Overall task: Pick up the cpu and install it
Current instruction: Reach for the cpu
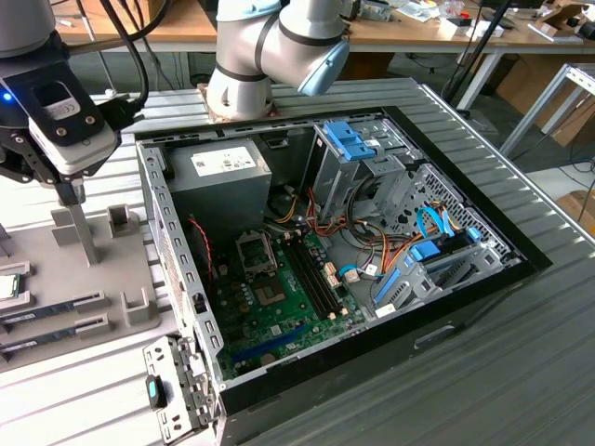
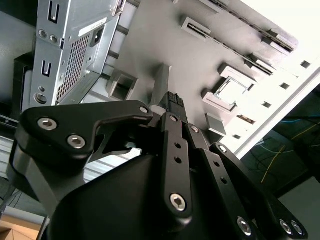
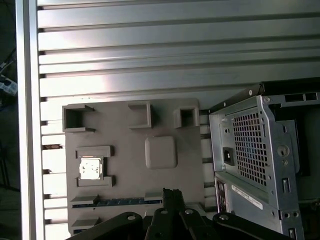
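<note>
Nothing picked yet. Cpu (image 3: 91, 168) lies flat in a square pocket of the tray (image 3: 125, 145): silvery top, thin green rim. Claw (image 3: 171, 194) hangs over the tray, near the cpu but apart, black fingers pressed together on nothing. Tray is matte grey with raised moulded pockets. Table (image 3: 150, 60) is ribbed bright metal. Case (image 1: 372, 242) lies open, green board exposed. Pick and install both left.

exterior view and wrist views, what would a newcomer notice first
The open computer case with its green motherboard dominates the middle of the exterior view. In the first wrist view the gripper hangs above a grey tray, where the cpu sits in its square holder.
</note>
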